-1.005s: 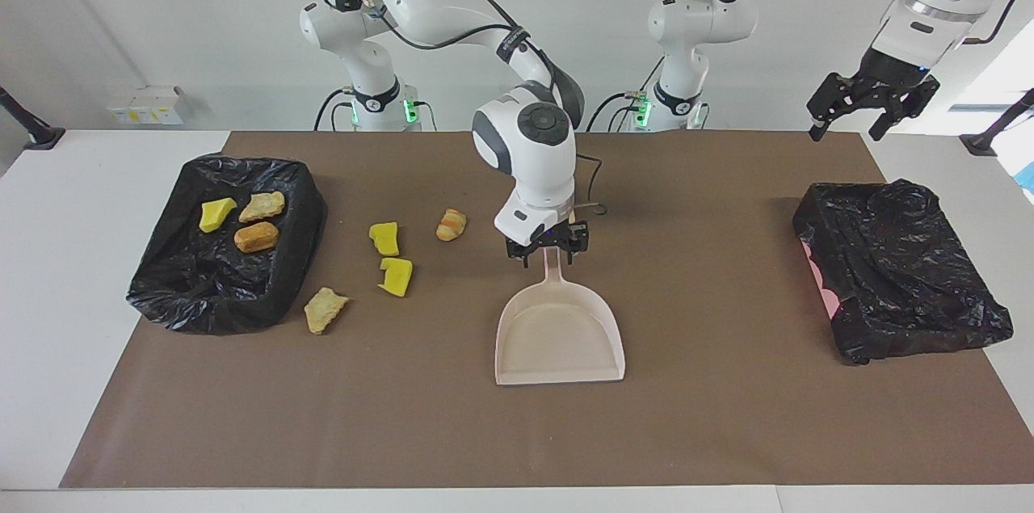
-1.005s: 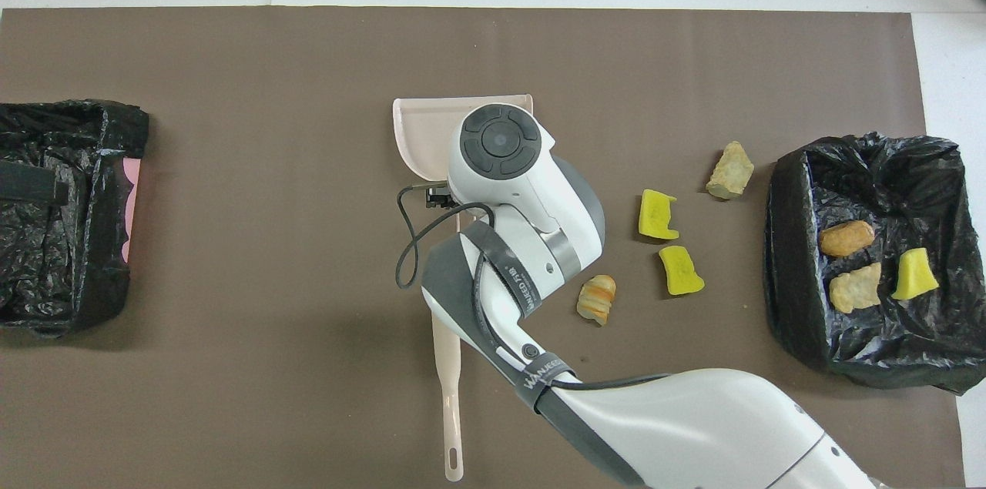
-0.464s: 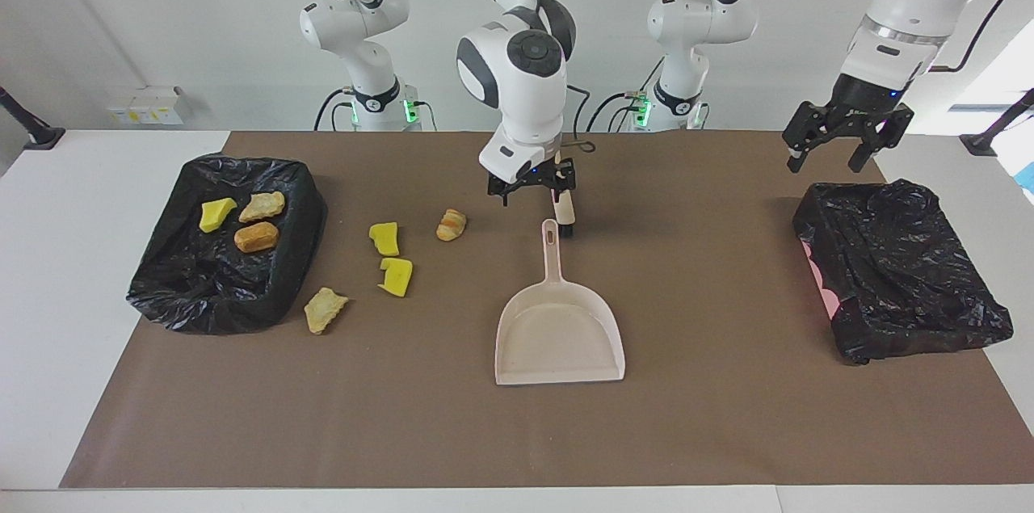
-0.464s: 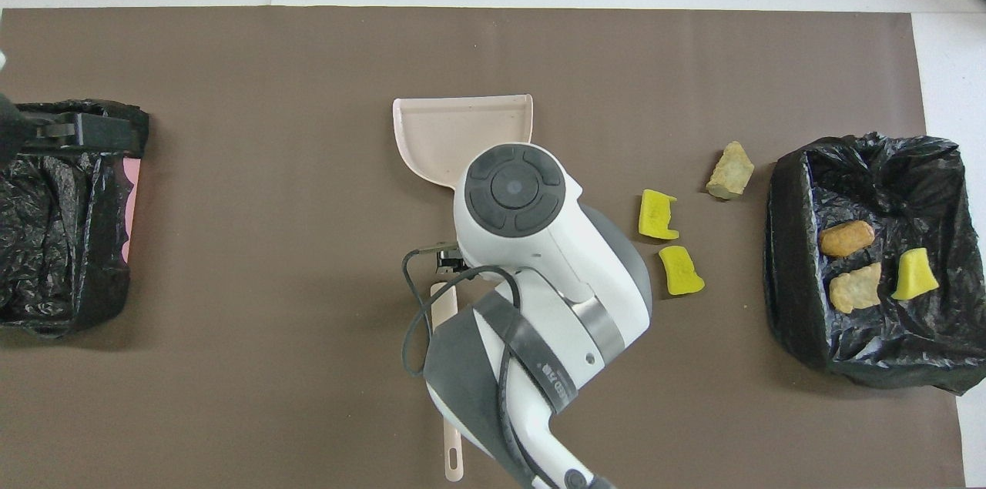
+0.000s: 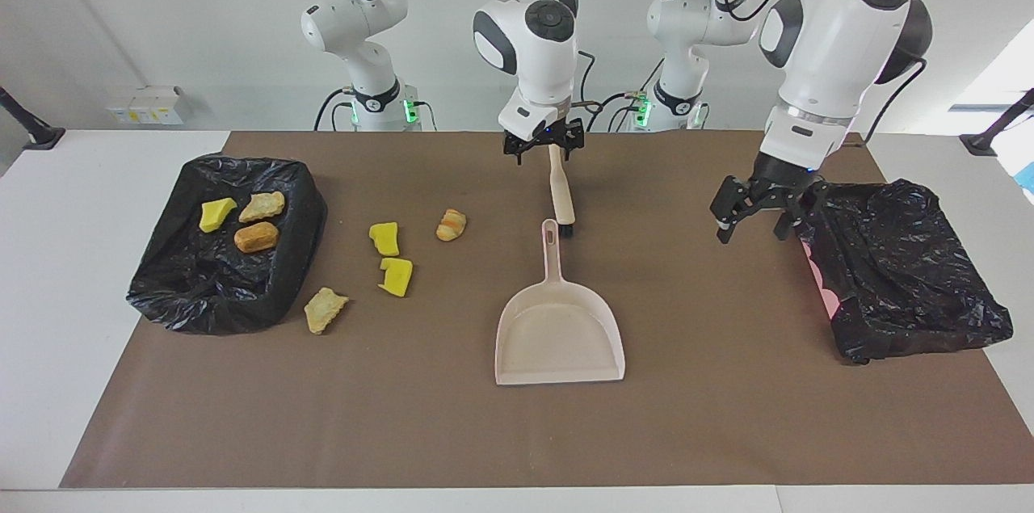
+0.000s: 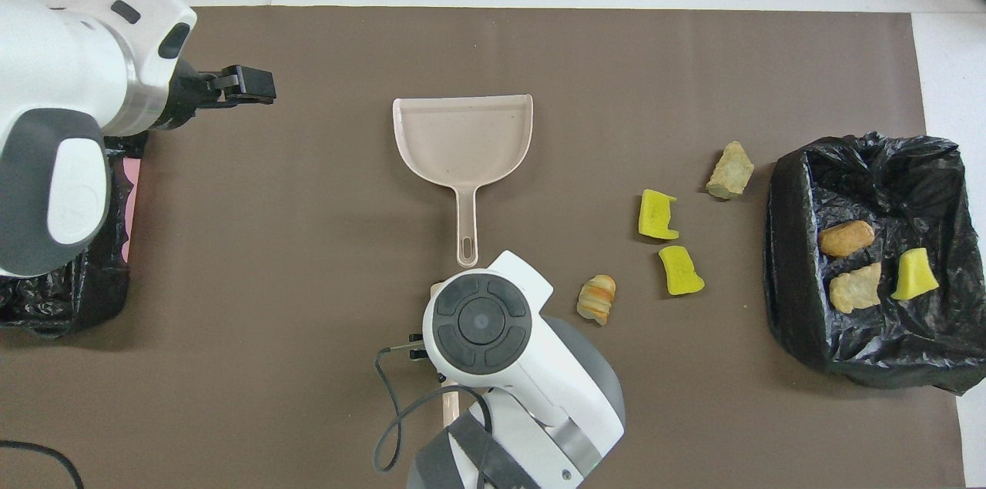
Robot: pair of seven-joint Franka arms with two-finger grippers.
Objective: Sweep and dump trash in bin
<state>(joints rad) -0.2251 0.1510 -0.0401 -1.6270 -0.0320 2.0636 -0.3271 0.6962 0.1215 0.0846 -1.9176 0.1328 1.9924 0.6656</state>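
Observation:
Four bits of trash lie on the brown mat: two yellow wedges (image 5: pixel 384 238) (image 5: pixel 396 276), a striped pastry (image 5: pixel 451 224) and a bread chunk (image 5: pixel 325 309). Three more bits (image 5: pixel 256 237) sit in the black-lined bin (image 5: pixel 186 295) at the right arm's end. The beige dustpan (image 5: pixel 560 331) lies free mid-mat, its handle pointing to the robots. A beige brush (image 5: pixel 561 194) lies just past that handle. My right gripper (image 5: pixel 543 148) hangs open over the brush's handle. My left gripper (image 5: pixel 755 220) is open and empty, high over the mat.
A second black-lined bin (image 5: pixel 897 271) stands at the left arm's end of the table, close beside my left gripper. In the overhead view my right arm's wrist (image 6: pixel 481 323) covers most of the brush. The mat (image 6: pixel 308 242) shows bare brown between dustpan and that bin.
My right gripper has left the dustpan's handle and drawn back toward the robots, over the brush. My left gripper has come down a little, to beside the second bin.

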